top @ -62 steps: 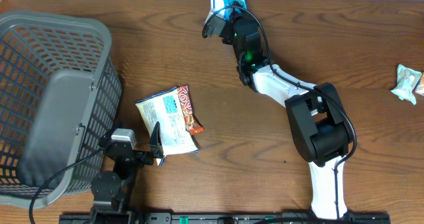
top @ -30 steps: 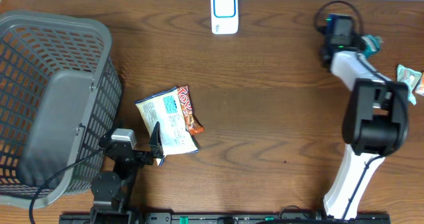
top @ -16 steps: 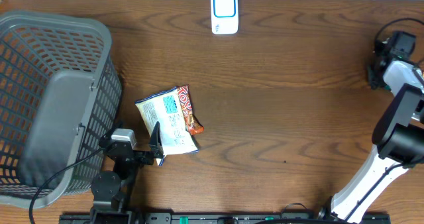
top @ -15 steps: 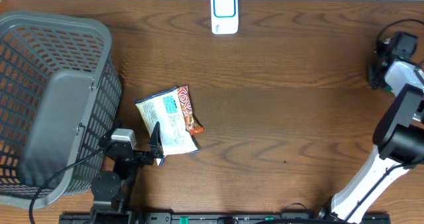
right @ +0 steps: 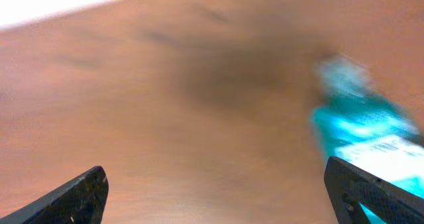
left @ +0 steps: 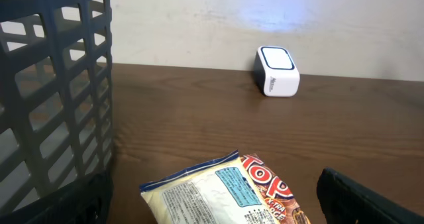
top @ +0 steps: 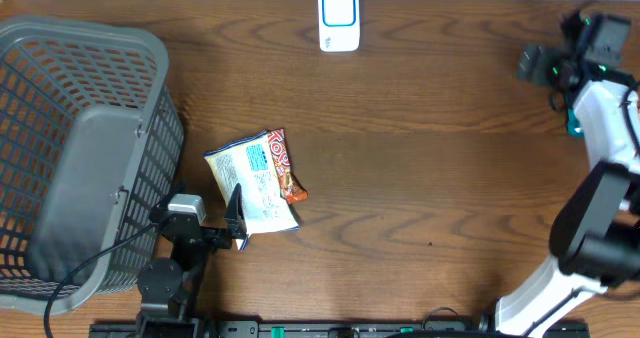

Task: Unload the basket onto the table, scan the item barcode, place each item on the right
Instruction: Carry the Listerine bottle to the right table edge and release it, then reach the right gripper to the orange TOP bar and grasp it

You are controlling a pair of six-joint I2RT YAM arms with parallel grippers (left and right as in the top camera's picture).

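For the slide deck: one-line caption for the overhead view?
Snack packet lies near the basket, scanner at the table's far edge, right gripper open off to the right.

Only partly legible text: big white-on-red letters starting "TO" on the orange-red crinkled snack packet (left: 225, 194), rest cut off. The white packet's back-panel fine print is too small. Small dark print on the white box-shaped scanner (left: 277, 71) unreadable. Label on the teal bottle (right: 368, 144) blurred.
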